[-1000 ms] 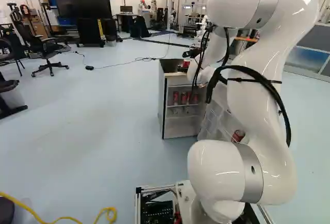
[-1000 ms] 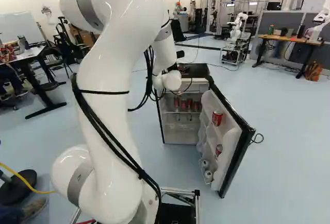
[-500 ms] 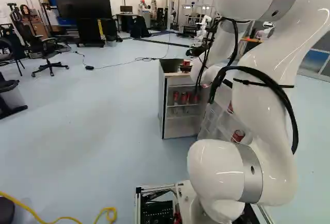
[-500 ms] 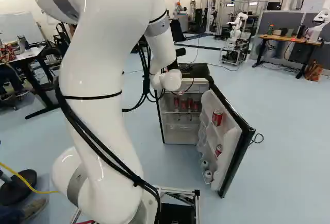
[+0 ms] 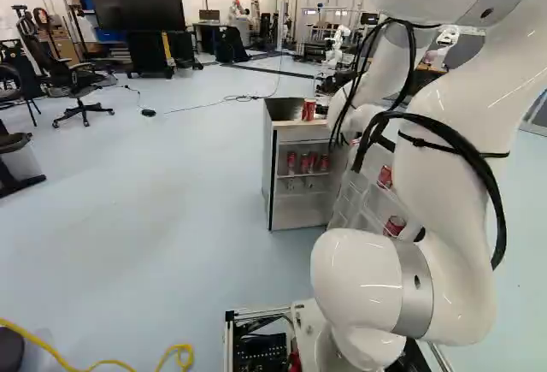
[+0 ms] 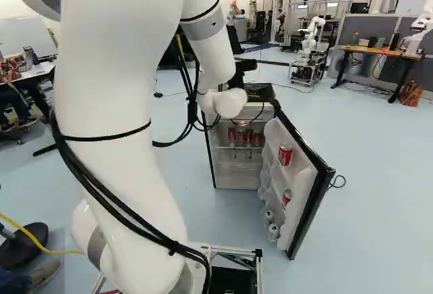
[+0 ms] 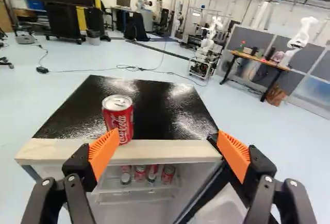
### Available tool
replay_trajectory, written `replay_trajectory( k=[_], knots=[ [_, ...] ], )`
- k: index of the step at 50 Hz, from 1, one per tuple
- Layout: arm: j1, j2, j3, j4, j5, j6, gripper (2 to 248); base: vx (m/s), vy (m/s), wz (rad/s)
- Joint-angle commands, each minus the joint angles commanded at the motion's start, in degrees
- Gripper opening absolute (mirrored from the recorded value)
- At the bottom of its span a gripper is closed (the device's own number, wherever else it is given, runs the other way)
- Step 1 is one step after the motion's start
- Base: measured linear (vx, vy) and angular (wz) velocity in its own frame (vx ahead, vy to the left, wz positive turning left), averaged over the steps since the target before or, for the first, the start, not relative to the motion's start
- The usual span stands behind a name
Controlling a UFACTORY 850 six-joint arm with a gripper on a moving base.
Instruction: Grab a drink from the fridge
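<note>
In the right base view a black part of the gripper [image 6: 243,66] shows past the white wrist, close above the fridge top; the rest is hidden. In the wrist view the gripper [image 7: 168,137] is open, its orange pads far apart and nothing held. A red can [image 7: 118,119] stands upright on the black fridge top [image 7: 160,105], near its front edge, ahead of the gripper and nearer one finger. Below, the fridge stands open, with several red cans [image 7: 140,174] on a shelf. Its door [image 6: 308,192] is swung wide, holding a red can [image 6: 285,154] and others lower down.
Beyond the fridge, a cable [image 7: 139,68] lies on the floor and another robot [image 7: 207,44] stands on a wheeled frame. A wooden desk [image 7: 258,59] is farther off. An office chair [image 5: 77,81] stands at the left of the left base view.
The arm has drawn back and shifted away from the can on the fridge top, which now shows in full in the left base view. The base has not moved.
</note>
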Motion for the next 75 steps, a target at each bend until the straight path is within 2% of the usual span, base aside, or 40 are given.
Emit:
replay_trajectory(
  k=[20, 44, 75],
  knots=[
    [-3.69, 3.03, 0.66, 6.1, -5.65, 0.0, 247, 0.0, 0.0, 0.0],
    [-7.76, 4.43, -1.08, 13.42, -13.17, 0.0, 247, 0.0, 0.0, 0.0],
    [-12.62, 4.56, -5.17, 22.86, -26.45, 0.0, 247, 0.0, 0.0, 0.0]
  ],
)
